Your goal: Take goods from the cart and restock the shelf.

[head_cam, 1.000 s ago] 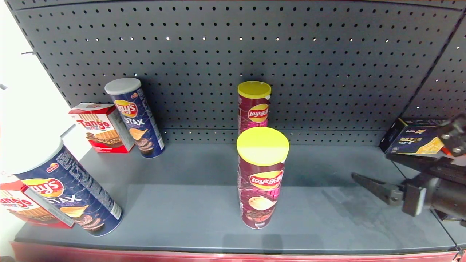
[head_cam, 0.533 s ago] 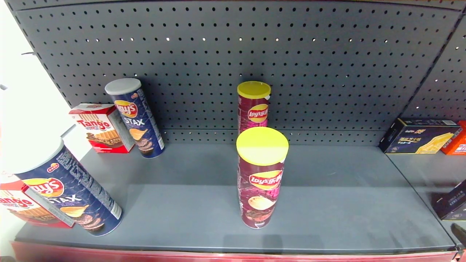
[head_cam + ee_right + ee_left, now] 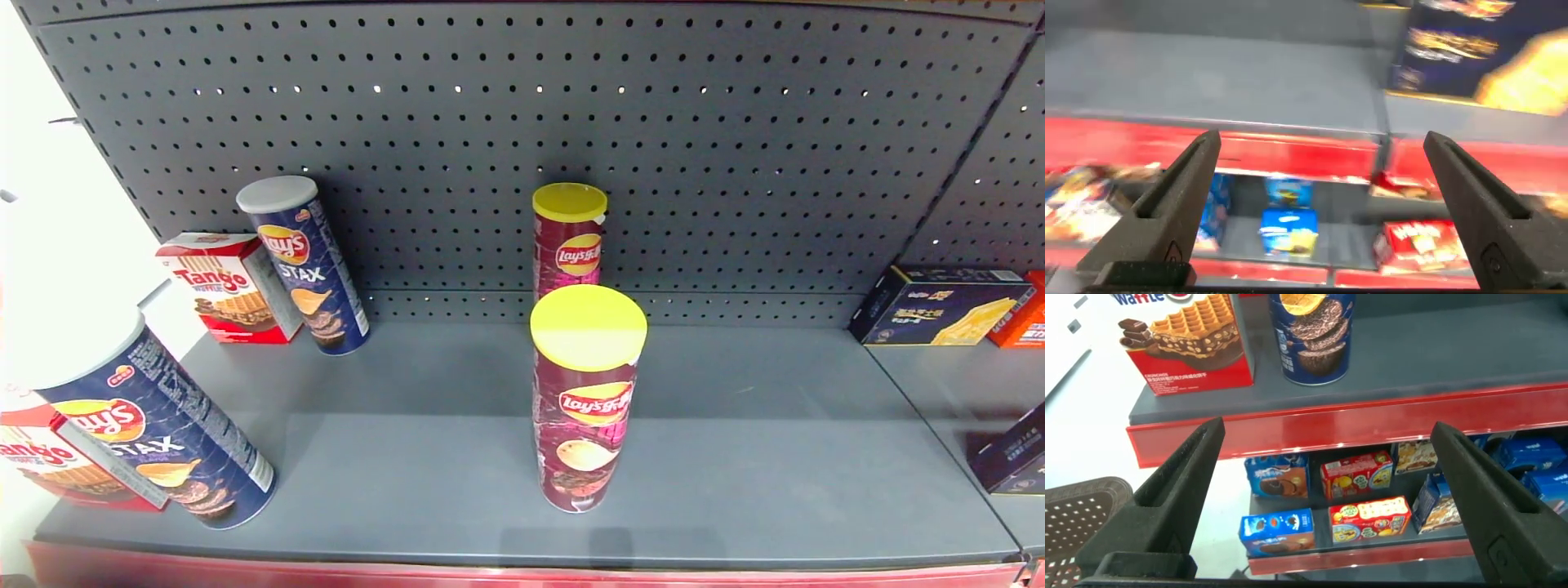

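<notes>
My left gripper and right gripper are both spread wide and empty, facing the red front edge of the shelf. The front maroon can stands at five o'clock with its twin right behind it, and a blue can stands at eight. My worry is that the next item, brought in low, clips that tall, narrow front can and topples it.

Front can maroon, lid yellow; shelf grey.
</notes>
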You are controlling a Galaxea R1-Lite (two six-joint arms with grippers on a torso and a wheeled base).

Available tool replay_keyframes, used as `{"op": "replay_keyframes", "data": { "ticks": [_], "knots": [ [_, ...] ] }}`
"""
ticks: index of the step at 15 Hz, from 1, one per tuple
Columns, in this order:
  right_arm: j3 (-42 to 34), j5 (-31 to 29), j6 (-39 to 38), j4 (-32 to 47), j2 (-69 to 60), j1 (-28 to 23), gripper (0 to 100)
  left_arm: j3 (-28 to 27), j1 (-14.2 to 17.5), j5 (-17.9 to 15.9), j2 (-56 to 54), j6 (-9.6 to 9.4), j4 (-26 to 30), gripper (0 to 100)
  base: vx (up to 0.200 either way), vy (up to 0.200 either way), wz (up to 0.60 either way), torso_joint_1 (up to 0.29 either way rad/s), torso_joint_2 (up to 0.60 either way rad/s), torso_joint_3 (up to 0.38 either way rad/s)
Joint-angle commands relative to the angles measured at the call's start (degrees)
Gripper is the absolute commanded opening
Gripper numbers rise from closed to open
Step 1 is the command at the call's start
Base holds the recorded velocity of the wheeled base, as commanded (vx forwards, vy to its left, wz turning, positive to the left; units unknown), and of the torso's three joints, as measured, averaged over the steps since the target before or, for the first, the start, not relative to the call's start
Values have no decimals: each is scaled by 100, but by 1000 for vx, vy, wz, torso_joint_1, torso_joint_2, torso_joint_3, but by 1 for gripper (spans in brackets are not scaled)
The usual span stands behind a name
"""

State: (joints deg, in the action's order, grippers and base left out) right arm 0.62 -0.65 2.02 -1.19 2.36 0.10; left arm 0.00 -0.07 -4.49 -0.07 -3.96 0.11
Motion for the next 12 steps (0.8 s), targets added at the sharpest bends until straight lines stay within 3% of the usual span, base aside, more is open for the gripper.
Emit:
{"op": "replay_keyframes", "data": {
  "ticks": [1,9,12],
  "knots": [
    [-62,-401,-176,155,-236,-27,100,0,-1,0,7,1,-2,100,0,0,0,0,0,0],
    [-53,-296,-158,146,-236,-19,100,0,-1,0,7,1,7,100,0,0,0,0,0,0],
    [-62,-287,-158,137,-236,-19,100,0,7,18,7,159,-2,100,0,0,0,0,0,0]
  ]
}}
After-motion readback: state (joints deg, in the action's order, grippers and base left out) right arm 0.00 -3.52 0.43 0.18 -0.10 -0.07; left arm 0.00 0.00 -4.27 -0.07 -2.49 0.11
